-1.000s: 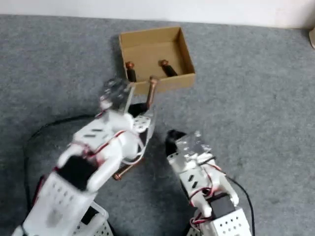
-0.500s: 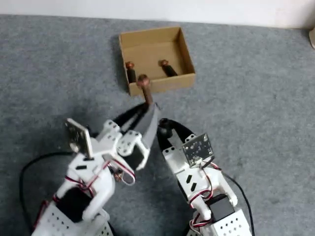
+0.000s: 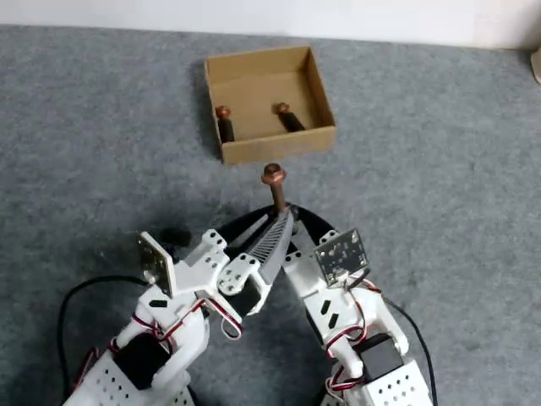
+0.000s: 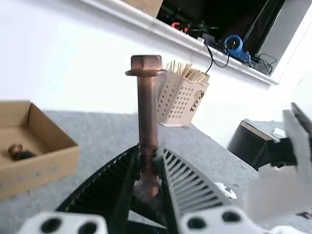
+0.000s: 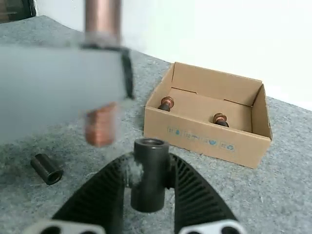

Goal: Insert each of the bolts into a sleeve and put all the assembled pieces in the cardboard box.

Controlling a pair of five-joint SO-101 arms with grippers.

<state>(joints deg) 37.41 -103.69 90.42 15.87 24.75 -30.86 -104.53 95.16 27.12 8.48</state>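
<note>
Left tool (image 4: 149,155) around upright bolt (image 4: 146,109)

The left arm (image 3: 169,330) has drawn back from the brown cardboard box (image 3: 275,144) and swung across toward its partner. A second ago the copper-coloured flanged bolt (image 3: 273,182), pinched in the left gripper (image 3: 278,216), stood with its head against the box's front wall. Now it stands apart from the box, just beside the right gripper (image 5: 148,168), whose wrist has turned slightly. Where the left arm was, a loose black cylindrical sleeve (image 3: 175,238) now lies uncovered on the grey carpet (image 3: 423,169).
</note>
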